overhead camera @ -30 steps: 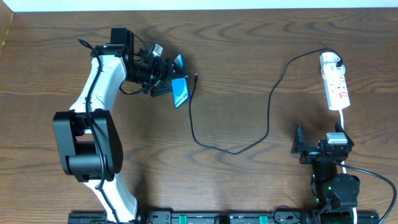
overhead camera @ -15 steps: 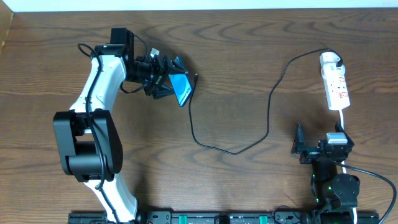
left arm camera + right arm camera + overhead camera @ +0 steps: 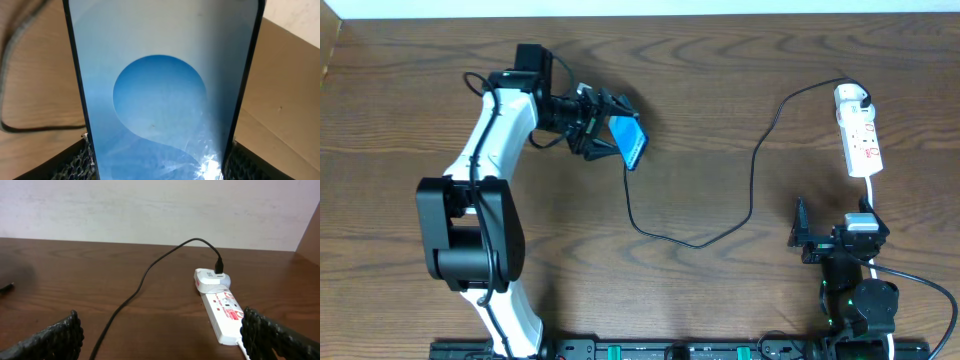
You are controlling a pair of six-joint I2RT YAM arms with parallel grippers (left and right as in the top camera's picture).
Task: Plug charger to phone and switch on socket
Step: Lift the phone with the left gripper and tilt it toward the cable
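Phone (image 3: 629,141), slim, blue-screened, black-edged, clamped edgewise in left gripper (image 3: 607,128).
Thin black charger cable (image 3: 752,180) just beside; right gripper (image 3: 165,340) spread wide.

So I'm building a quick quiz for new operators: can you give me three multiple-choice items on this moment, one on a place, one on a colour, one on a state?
1. Where is the charger's white plug head? A) in the socket B) loose mid-table C) under the phone
2. What colour is the phone's screen? A) red B) blue C) green
3. How are the right fingers? A) shut on the plug head B) shut on the phone C) open, empty

A, it sits in the strip's end; B, blue fills the left wrist view; C, they stand wide apart with nothing between.
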